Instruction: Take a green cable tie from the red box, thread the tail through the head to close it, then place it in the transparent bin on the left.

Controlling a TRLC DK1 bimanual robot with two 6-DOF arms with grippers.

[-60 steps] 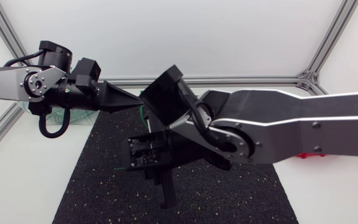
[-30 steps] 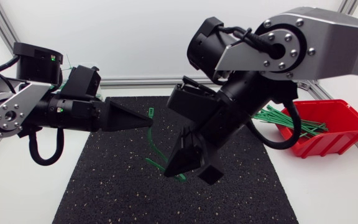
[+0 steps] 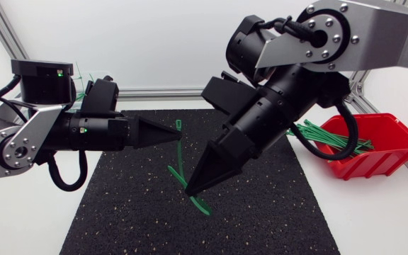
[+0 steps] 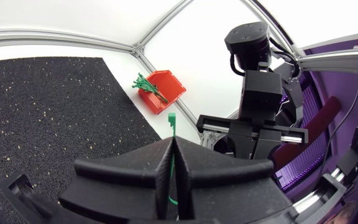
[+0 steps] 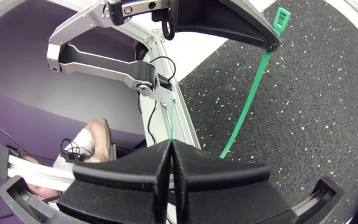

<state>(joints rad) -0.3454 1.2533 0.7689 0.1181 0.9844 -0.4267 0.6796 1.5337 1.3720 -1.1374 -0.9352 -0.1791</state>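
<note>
Green cable tie (image 3: 179, 152) is out of the red box (image 3: 381, 152); my left gripper (image 3: 172, 132) clamps near its head, my right gripper (image 3: 190, 190) seemingly the tail; threading remains

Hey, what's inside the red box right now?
A loose bundle of green cable ties, several sticking out over the rim of the red box. How many there are, and the box floor beneath them, cannot be seen.
</note>
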